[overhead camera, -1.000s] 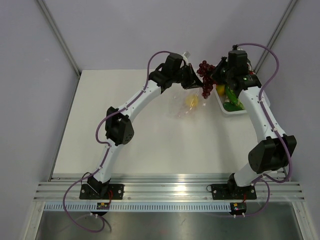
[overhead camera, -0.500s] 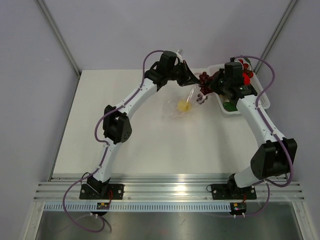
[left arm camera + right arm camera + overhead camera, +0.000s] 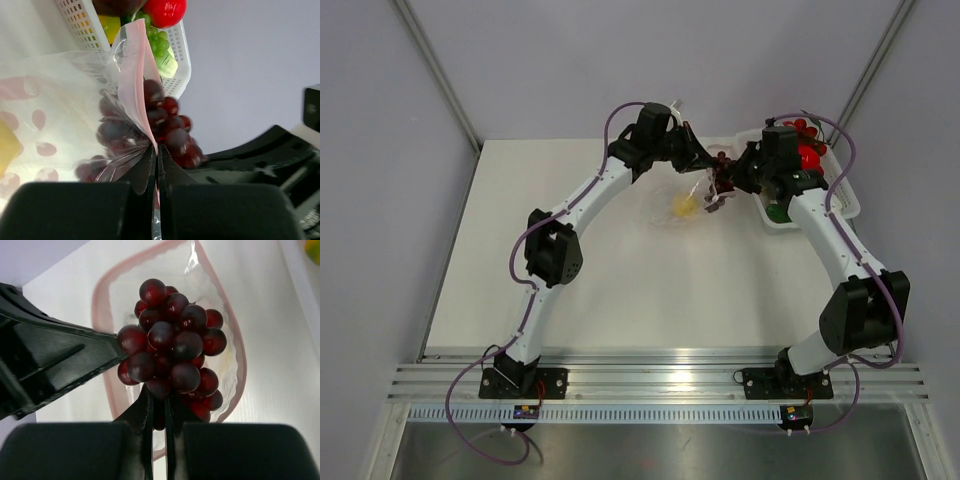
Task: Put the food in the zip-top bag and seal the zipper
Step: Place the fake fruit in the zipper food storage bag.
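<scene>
**Grape bunch (image 3: 172, 355) at the mouth of the zip-top bag (image 3: 672, 208)**

The bunch is dark red and glossy, its round berries packed tight. The right hand (image 3: 157, 412) pinches it from above with narrow jaws. The bag is clear and crinkly, and its pink zipper (image 3: 136, 75) is pulled into an open loop. The left hand (image 3: 156, 162) is clamped flat on the bag's edge at that strip.

The right wrist view looks straight into the loop, with the grapes in front of the opening. The left wrist view shows the bag side-on: some berries show through the film and others lie outside the strip. Behind them is a white mesh basket (image 3: 177, 50) holding a red tomato (image 3: 167, 10) and green grapes (image 3: 157, 42). Only the top view shows the whole layout. Both hands meet at the far side of the desk (image 3: 570, 280), and a yellow lemon (image 3: 684, 206) lies inside the bag.
</scene>
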Motion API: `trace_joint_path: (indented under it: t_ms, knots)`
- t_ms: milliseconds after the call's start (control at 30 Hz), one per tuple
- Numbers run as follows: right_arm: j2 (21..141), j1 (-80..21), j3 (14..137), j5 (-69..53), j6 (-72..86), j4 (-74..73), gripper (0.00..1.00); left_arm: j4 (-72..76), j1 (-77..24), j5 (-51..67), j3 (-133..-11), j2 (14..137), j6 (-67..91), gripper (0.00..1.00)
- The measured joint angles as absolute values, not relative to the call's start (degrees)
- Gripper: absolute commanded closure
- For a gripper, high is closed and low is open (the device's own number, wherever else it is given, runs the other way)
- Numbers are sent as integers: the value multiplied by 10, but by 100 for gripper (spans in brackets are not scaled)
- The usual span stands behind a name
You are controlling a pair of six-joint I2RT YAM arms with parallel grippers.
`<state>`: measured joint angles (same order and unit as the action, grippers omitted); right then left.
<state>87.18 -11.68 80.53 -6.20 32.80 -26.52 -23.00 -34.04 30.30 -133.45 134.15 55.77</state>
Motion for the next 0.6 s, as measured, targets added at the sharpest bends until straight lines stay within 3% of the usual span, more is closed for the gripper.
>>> trace_joint_path:
  t_ms: [333, 367, 400, 500, 600]
  knots:
    - [960, -125, 806, -97, 321, -289, 99, -220, -336, 317, -1292, 1338, 555, 100]
    - [963, -125, 809, -97, 317, -297, 94, -220, -336, 319, -1287, 1336, 554, 100]
    - [964, -126, 811, -97, 314, -301, 69, -221, -336, 320, -1284, 1335, 553, 100]
    - [965, -126, 833, -95, 303, -324, 43, -220, -335, 326, -1275, 1326, 548, 100]
    - [964, -126, 868, -86, 291, -343, 40, -221, -334, 329, -1264, 1308, 538, 100]
